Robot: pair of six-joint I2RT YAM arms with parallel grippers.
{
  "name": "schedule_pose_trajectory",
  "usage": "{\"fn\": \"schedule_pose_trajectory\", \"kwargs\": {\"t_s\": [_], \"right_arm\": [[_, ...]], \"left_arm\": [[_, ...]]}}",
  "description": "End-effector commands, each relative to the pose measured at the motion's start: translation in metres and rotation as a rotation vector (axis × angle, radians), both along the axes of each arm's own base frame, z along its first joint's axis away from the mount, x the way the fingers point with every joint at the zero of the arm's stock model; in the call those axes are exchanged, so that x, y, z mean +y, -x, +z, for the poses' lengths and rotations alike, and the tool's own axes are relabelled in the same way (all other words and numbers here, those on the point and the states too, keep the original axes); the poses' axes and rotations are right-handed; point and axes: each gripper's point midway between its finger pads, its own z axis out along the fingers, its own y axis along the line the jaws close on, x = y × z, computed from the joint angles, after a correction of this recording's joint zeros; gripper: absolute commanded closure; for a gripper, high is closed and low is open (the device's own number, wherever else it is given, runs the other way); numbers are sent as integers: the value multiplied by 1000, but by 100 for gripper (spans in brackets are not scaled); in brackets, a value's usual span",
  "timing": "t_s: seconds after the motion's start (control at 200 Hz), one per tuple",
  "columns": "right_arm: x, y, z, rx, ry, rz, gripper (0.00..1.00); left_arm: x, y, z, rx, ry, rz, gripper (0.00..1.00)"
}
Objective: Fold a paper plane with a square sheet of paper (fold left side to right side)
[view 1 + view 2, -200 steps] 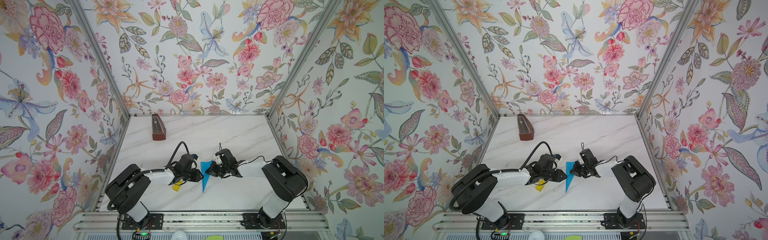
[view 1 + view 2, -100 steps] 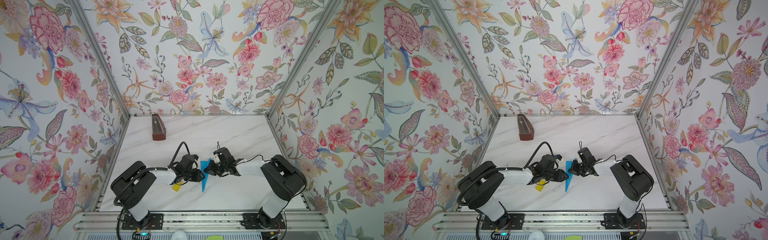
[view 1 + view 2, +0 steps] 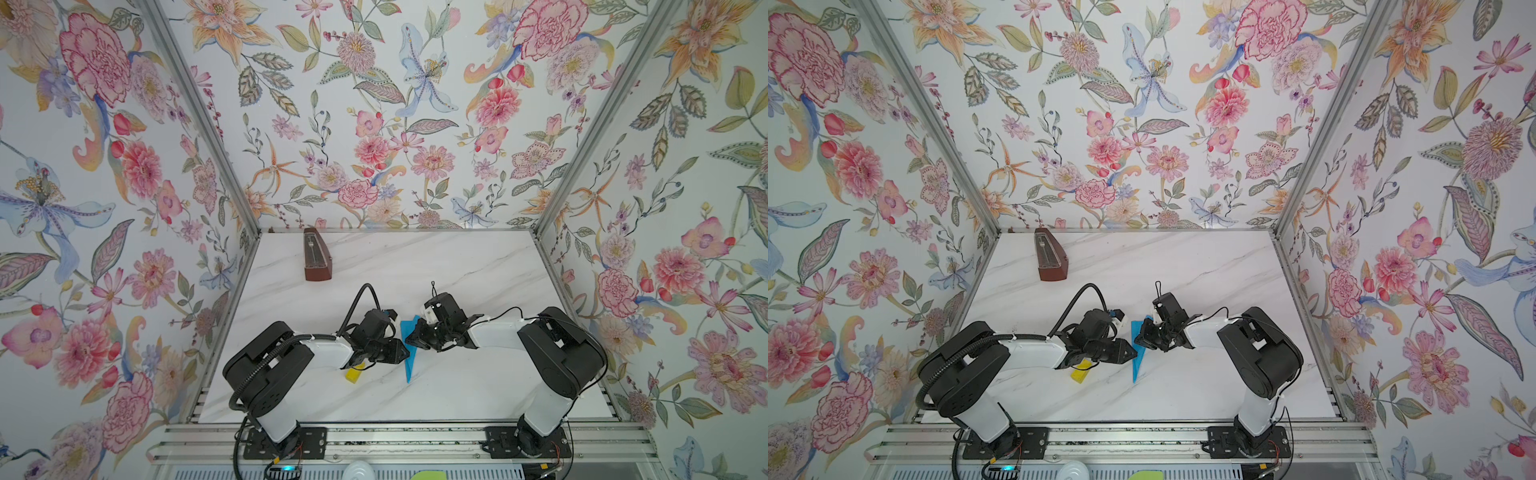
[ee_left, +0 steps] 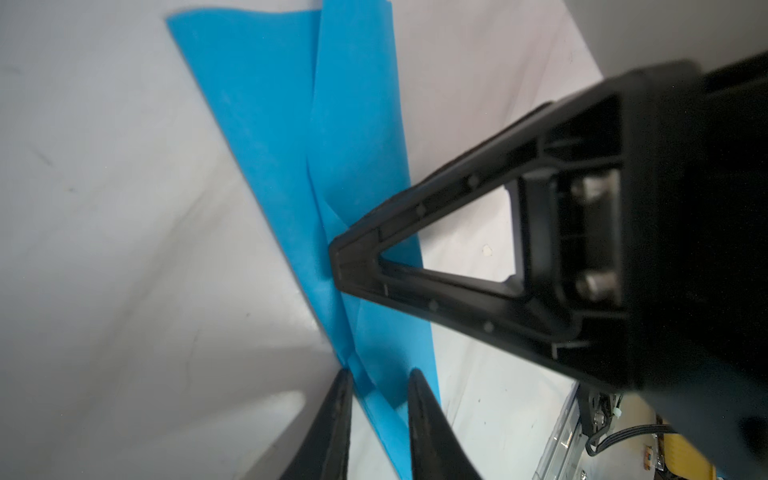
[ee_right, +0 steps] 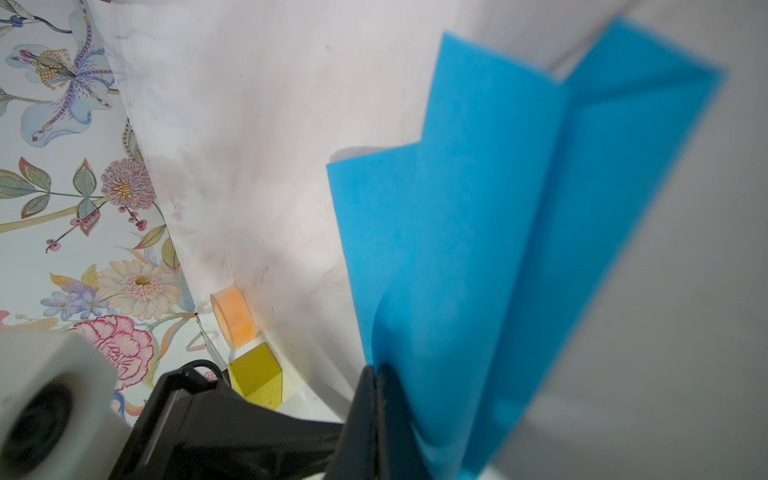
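The right tool (image 5: 376,368) is clamped shut on the folded paper (image 4: 291,124). The left tool (image 4: 378,374), jaws slightly apart, straddles its edge. The paper's length runs front to back between them.

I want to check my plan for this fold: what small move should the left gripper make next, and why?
Probably close the left gripper on the paper. Its jaws stand slightly apart with a blue layer between them, and the right gripper is shut on the paper, anchoring it. A pinch seems needed before the left side can go over to the right.
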Motion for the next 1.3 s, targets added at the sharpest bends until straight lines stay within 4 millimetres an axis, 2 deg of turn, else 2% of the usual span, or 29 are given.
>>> {"fn": "schedule_pose_trajectory", "kwargs": {"t_s": [0.0,0.39,0.611,0.826,1.051,1.296], "right_arm": [[-1,-2,-5,-4,33,3,100],[-4,-4,-13,5,42,-23,100],[-4,-8,-11,-1,17,-61,100],[0,-10,-8,-7,-13,-81,100],[-5,-7,-18,10,0,-97,100],[-10,-8,-23,10,14,-139,100]], "left_arm": [[5,2,-9,22,-46,-2,72],[6,2,-7,23,-46,-4,67],[5,3,-8,26,-47,-6,67],[6,3,-12,35,-57,-4,69],[8,4,-13,36,-67,-3,75],[8,5,-14,44,-68,-5,75]]}}
